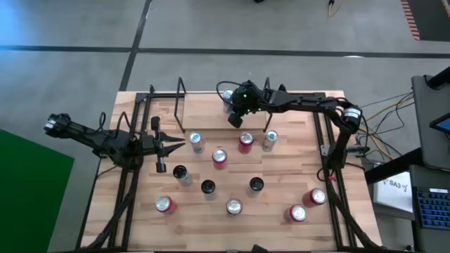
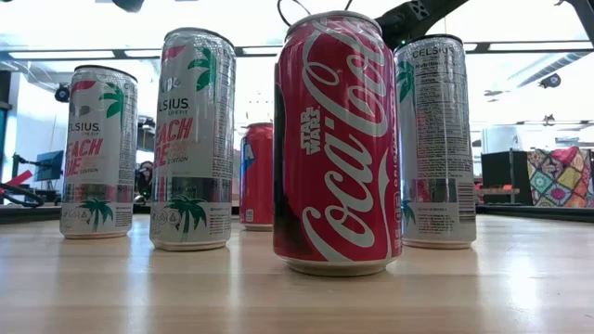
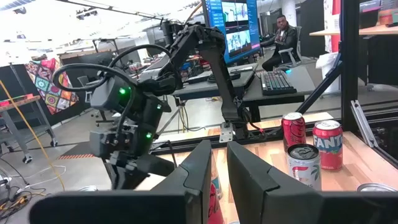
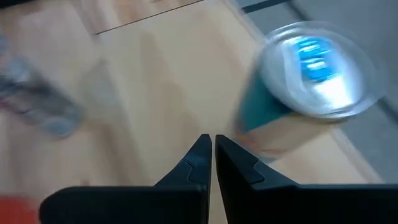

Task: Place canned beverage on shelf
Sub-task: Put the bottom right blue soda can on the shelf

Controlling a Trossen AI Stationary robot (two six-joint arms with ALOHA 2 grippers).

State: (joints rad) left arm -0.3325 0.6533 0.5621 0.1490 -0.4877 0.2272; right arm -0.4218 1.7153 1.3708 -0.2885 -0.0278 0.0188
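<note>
At the far edge of the counter (image 1: 281,218), my right tool (image 4: 213,144) hangs over the shelf (image 1: 184,105) area with its fingers pressed shut and nothing between them. Just beside it stands a silver can with a teal side (image 4: 311,81), upright on the light wood; in the high view that same can (image 1: 227,96) sits near the middle of the rack's back edge, partly hidden under my wrist. I cannot tell whether it stands fully within the rods or just against them.

My left tool (image 1: 171,146) waits at the counter's left side, fingers nearly together and empty, pointing across toward the other cans.

The loose stock is well spread: a red can (image 1: 245,141), a silver one (image 1: 196,141) and more nearer the front edge. From table height the big red cola can (image 2: 337,139) fills the view.

My worry here is the closed right tool so near that upright can. If I swing or lift carelessly, a finger or the wrist housing could clip its rim and topple it off the shelf floor. The thin rods are also close to the arm; snagging one would shove the whole rack. Reaching back for the next can, I must clear the red can and its neighbours, which stand just below the arm.
</note>
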